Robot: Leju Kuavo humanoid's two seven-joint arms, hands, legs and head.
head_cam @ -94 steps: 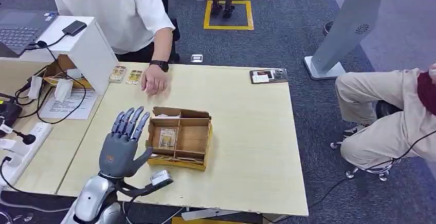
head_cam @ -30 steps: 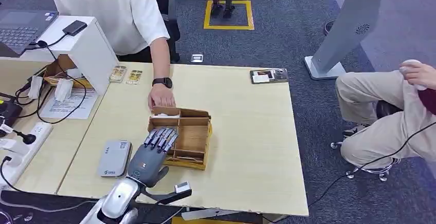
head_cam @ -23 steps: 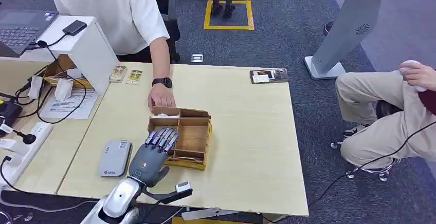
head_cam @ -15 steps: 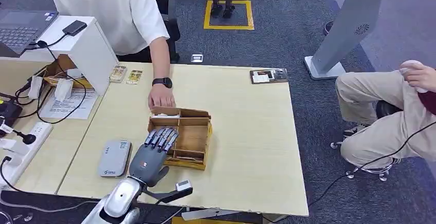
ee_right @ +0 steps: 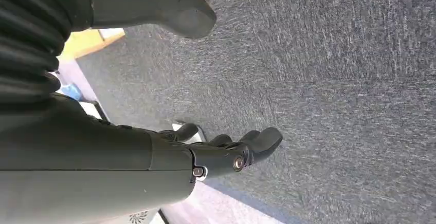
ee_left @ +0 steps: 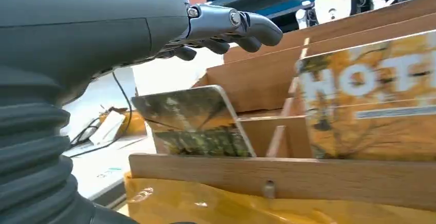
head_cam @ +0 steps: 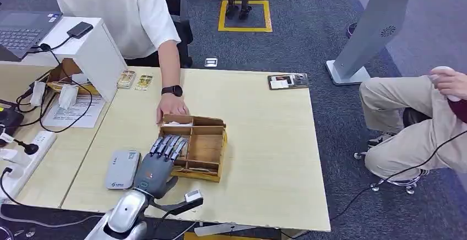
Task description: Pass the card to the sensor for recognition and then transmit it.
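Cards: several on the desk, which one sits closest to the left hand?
The card standing in the wooden box, directly under the left hand. The two cards by the white stand lie flat at the far edge, well away.

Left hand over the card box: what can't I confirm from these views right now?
- Head view: left hand covers the wooden box's near-left compartment, hiding any fingertip contact with a card.
- Left wrist view: card stands in the box; its print is cut off.
- Grey sensor: label too small.
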